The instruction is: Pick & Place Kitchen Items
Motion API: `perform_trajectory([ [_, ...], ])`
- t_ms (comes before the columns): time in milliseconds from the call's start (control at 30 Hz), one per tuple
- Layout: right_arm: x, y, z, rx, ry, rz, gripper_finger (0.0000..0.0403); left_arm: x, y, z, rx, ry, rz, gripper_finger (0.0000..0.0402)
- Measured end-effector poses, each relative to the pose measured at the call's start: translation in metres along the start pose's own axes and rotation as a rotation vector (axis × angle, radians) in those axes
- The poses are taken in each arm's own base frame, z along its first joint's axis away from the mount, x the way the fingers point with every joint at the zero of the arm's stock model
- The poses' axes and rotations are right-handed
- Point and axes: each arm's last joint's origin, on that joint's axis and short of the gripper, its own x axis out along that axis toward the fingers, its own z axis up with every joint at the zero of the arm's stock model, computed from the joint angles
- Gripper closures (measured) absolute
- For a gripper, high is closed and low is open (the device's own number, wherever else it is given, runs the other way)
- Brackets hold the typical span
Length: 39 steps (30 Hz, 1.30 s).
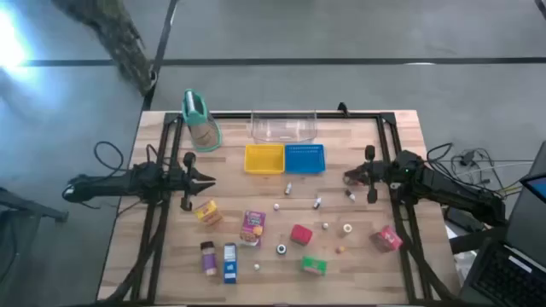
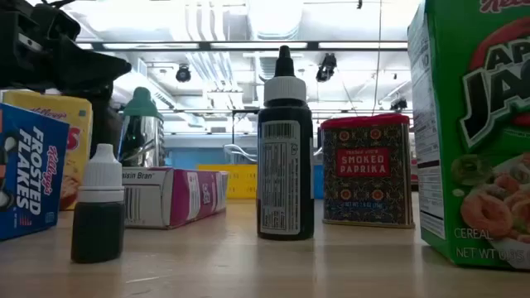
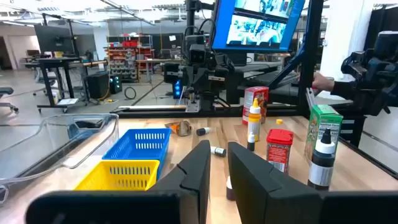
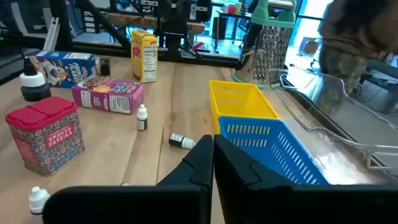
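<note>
Both grippers were held above the worktop (image 1: pixel 375 264): the left gripper (image 1: pixel 208 180) with jaws narrowly parted and empty, the right gripper (image 1: pixel 348 178) with jaws closed and empty. The smoked paprika tin (image 1: pixel 300 234) and cereal cartons (image 1: pixel 252 227) were scattered between them.

Wood table (image 1: pixel 358 256) w/ scattered cartons (image 1: pixel 252 227), red tin (image 1: pixel 300 234), small bottles (image 1: pixel 208 257), yellow tray (image 1: pixel 264 159), blue tray (image 1: pixel 304 158).

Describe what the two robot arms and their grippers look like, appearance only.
Both arms are dark, nearly black, built of slim jointed segments. The left gripper and right gripper each end in two flat, blocky, matte-black fingers with angular tips. Black cables loop beside the left arm's base, and more cables trail near the right arm's base. No markings are legible.
</note>
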Motion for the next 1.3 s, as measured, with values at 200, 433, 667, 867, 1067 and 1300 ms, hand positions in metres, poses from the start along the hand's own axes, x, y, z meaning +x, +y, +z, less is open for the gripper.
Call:
perform_trajectory([
  [200, 0.0000, 0.0000, 0.0001, -0.005, -0.001, 0.000, 0.0394, 0.0000, 0.0000, 0.0000, 0.000, 0.000, 0.000, 0.0337],
  [433, 0.0000, 0.0000, 0.0002, -0.005, -0.001, 0.000, 0.0394, 0.0000, 0.0000, 0.0001, 0.000, 0.000, 0.000, 0.0337],
  [667, 0.0000, 0.0000, 0.0001, -0.005, 0.000, 0.001, 0.0394, 0.0000, 0.0000, 0.0000, 0.000, 0.000, 0.000, 0.0337],
  [867, 0.0000, 0.0000, 0.0002, -0.005, -0.001, 0.000, 0.0394, 0.0000, 0.0000, 0.0001, 0.000, 0.000, 0.000, 0.0337],
  [1067, 0.0000, 0.0000, 0.0001, -0.009, -0.001, 0.000, 0.0394, 0.0000, 0.0000, 0.0000, 0.000, 0.000, 0.000, 0.0337],
  [1300, -0.0002, -0.0008, 0.0066, 0.047, -0.066, -0.006, 0.0394, 0.0000, 0.0000, 0.0000, 0.000, 0.000, 0.000, 0.0337],
])
